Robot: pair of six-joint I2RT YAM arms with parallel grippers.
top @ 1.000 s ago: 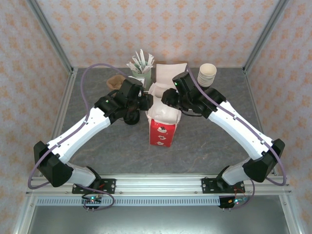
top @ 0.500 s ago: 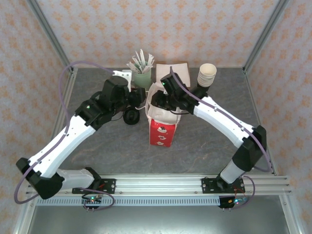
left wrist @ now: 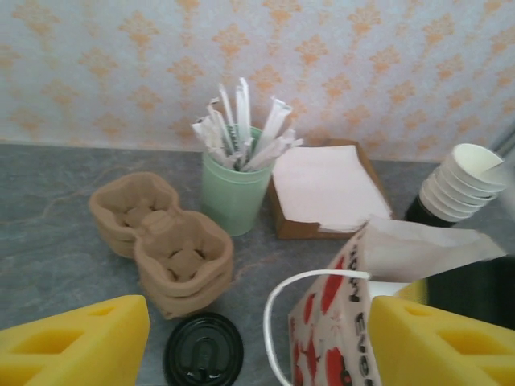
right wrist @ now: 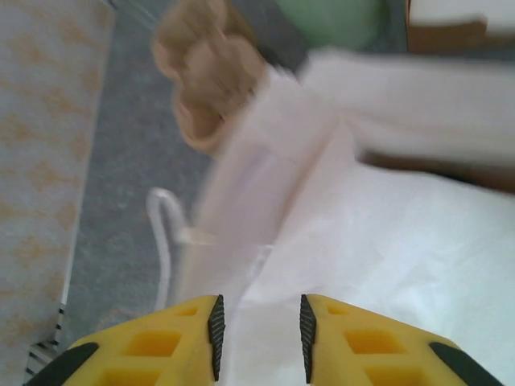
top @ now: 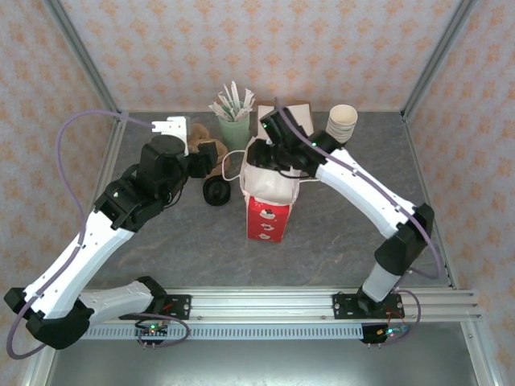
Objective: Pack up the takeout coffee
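Observation:
A round black lid lies on the table just left of the bag. The red-and-white paper bag stands upright with its mouth open, one white handle loop on its left side. My left gripper hangs open behind and above the lid, clear of it, yellow fingers spread wide. My right gripper is at the bag's top rim. Its jaws stand apart over the white paper, gripping nothing.
Brown pulp cup carriers sit behind the lid. A green cup of wrapped straws, a box of napkins and a stack of lidless cups line the back. Metal frame posts edge the table.
My left gripper has opened wide and drawn back to the left. The right gripper has moved left to the bag's rim.

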